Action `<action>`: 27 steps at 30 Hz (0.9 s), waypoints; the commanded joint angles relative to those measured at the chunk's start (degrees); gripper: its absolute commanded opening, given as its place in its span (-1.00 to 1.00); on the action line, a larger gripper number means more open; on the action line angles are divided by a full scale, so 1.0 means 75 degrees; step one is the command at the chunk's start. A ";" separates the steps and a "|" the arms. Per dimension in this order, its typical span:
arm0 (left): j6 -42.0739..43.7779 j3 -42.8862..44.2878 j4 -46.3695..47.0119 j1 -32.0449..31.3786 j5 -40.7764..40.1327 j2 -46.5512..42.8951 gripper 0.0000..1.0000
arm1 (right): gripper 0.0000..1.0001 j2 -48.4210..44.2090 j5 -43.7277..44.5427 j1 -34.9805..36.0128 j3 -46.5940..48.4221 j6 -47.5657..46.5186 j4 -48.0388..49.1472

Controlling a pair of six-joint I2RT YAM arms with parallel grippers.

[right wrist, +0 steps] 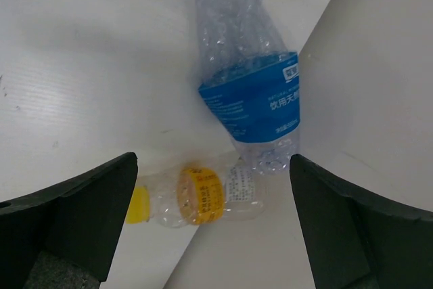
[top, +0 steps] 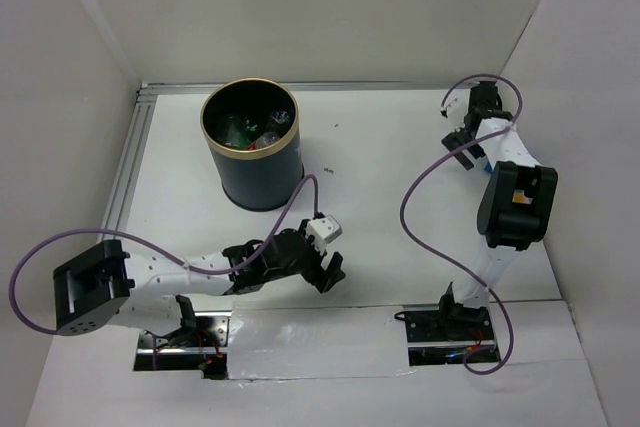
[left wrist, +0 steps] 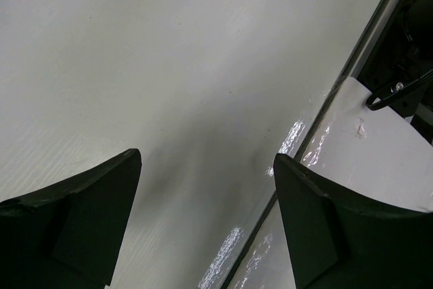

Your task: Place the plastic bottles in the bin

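The bin [top: 251, 157] stands at the back left with several bottles [top: 252, 133] inside, green and clear ones. In the right wrist view a small clear bottle with a yellow cap and yellow label [right wrist: 196, 197] lies on its side against the right wall, and a crumpled clear bottle with a blue label [right wrist: 247, 86] lies just beyond it. My right gripper [right wrist: 213, 221] is open above the yellow-capped bottle, jaws either side of it, not touching. It sits at the far right in the top view [top: 466, 145]. My left gripper [top: 328, 274] is open and empty over the table near the front.
The white side wall [right wrist: 365, 99] runs close beside the two bottles. A taped seam and metal strip [left wrist: 298, 167] cross the table under my left gripper. Purple cables [top: 420, 197] loop off both arms.
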 commanded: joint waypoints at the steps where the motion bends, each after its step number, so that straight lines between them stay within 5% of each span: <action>1: 0.0238 0.0442 0.0299 -0.0039 0.0278 0.0269 0.83 | 1.00 0.0291 -0.0055 -0.0169 0.0344 -0.0484 0.0720; 7: -0.0019 0.0595 0.0157 -0.0179 0.0115 0.0340 0.83 | 1.00 0.1873 -0.0535 -0.0731 0.1818 -0.0415 0.0170; 21: -0.0255 0.0934 -0.0311 -0.0321 0.0032 0.0633 0.81 | 0.98 0.3560 -0.2105 -0.1658 0.2921 -0.1093 -0.0448; 23: -0.0184 0.1029 -0.0381 -0.0321 0.0032 0.0715 0.81 | 0.82 0.3796 -0.2502 -0.1728 0.3167 -0.1328 -0.1092; 27: -0.0184 0.1111 -0.0382 -0.0403 -0.0038 0.0786 0.81 | -0.24 0.3903 -0.3347 -0.1728 0.3310 -0.1785 -0.2524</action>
